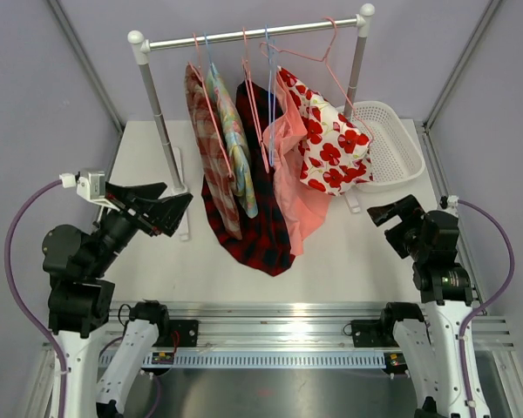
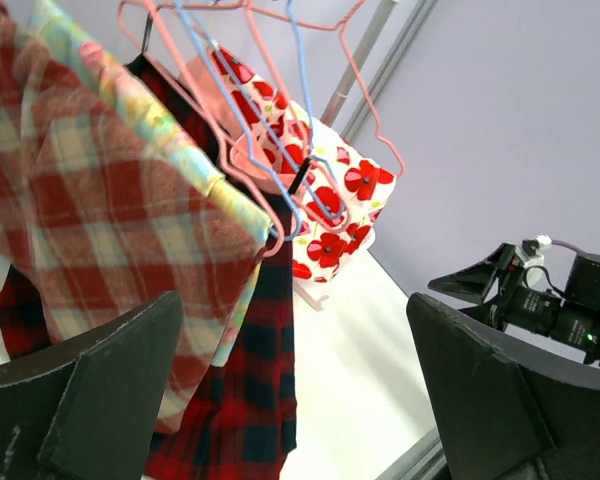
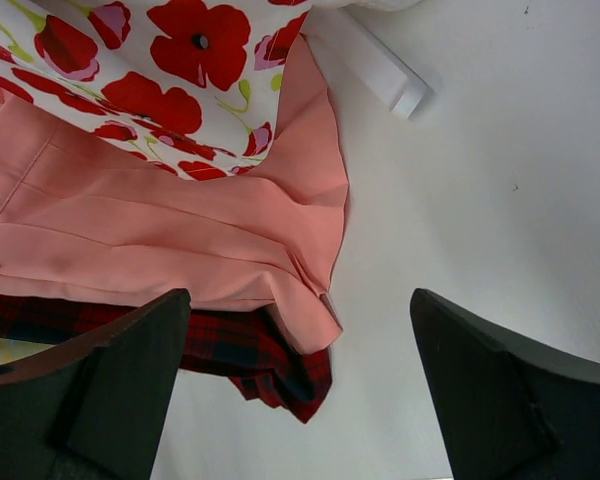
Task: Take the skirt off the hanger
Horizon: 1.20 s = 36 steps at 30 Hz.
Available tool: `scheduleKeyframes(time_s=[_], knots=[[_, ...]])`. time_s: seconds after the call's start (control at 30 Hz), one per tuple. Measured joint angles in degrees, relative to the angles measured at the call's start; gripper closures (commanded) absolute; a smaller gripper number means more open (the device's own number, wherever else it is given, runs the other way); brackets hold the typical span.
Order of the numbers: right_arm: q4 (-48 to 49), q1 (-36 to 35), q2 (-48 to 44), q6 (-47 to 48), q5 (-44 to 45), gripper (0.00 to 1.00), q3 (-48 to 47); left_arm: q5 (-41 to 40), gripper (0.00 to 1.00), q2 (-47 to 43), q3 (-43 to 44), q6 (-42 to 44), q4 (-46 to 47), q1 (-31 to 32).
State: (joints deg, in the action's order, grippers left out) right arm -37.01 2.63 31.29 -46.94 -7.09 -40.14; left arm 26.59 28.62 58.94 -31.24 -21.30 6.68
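Several skirts hang on wire hangers (image 1: 263, 61) from the rack's rod (image 1: 253, 33): a red-and-beige check one (image 1: 202, 144), a pastel floral one (image 1: 235, 144), a dark red-and-black plaid one (image 1: 261, 222), a pink one (image 1: 295, 178) and a white one with red poppies (image 1: 331, 139). My left gripper (image 1: 170, 205) is open and empty, left of the check skirt (image 2: 90, 210). My right gripper (image 1: 385, 228) is open and empty, right of the pink skirt (image 3: 170, 230). In the right wrist view the pink hem lies over the plaid hem (image 3: 270, 365).
A white plastic basket (image 1: 399, 148) sits at the back right beside the rack's right post (image 1: 357, 65). The rack's left post (image 1: 157, 113) and foot (image 1: 181, 187) stand close to my left gripper. Grey walls enclose the white table (image 1: 357, 261).
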Motion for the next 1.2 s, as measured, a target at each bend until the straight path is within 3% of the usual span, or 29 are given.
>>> scheduleKeyframes(time_s=[0.13, 0.33, 0.43, 0.53, 0.67, 0.77, 0.83, 1.0, 1.2], knots=[[0.0, 0.0, 1.7, 0.0, -1.1, 0.0, -0.7, 3.0, 0.01, 2.4, 2.6, 0.2, 0.1, 0.0], [-0.1, 0.0, 2.4, 0.8, -1.0, 0.01, -0.7, 0.7, 0.01, 17.6, 23.5, 1.4, -3.2, 4.0], [-0.1, 0.0, 2.9, 2.3, -0.6, 0.0, -1.0, -8.6, 0.01, 28.1, 38.3, 5.0, -7.6, 15.9], [-0.7, 0.0, 3.4, 4.5, 1.1, 0.01, -2.8, -21.8, 0.01, 44.3, 61.0, 9.9, -14.6, 30.8], [-2.1, 0.0, 3.5, 7.9, 4.7, 0.01, -7.0, -35.0, 0.01, 65.2, 86.1, 14.0, -17.8, 40.6], [-3.0, 0.0, 2.1, 10.0, 6.8, 0.01, -8.7, -39.9, 0.01, 72.3, 84.6, 15.7, -17.4, 44.2], [-3.7, 0.0, 0.9, 11.2, 7.8, 0.01, -9.0, -41.0, 0.01, 75.2, 80.9, 15.9, -17.8, 45.4], [-6.6, 0.0, -0.4, 12.3, 8.1, 0.01, -9.0, -42.6, 0.01, 84.3, 80.9, 15.8, -17.1, 46.4], [-8.1, 0.0, -0.8, 12.5, 8.1, 0.01, -9.0, -46.0, 0.01, 88.2, 80.2, 15.0, -11.5, 46.9]])
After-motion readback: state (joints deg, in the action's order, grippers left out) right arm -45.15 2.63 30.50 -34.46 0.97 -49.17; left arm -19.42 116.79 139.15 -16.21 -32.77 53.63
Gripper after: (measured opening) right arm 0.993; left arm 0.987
